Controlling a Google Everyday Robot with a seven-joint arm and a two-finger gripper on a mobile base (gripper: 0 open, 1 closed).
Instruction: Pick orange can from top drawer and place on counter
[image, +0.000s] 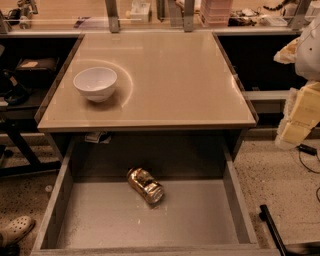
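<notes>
Looking down, I see the small shiny golden-orange metal can lying on its side on the floor of the open grey drawer, toward its far wall, below the glossy beige counter. My pale gripper hangs at the right edge, well apart from the can; it is open.

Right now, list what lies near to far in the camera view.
Shallow grey top drawer, shiny golden-orange metal can, glossy beige counter, round white bowl on it, cluttered far shelf. Cream end effector hangs at the right edge.
</notes>
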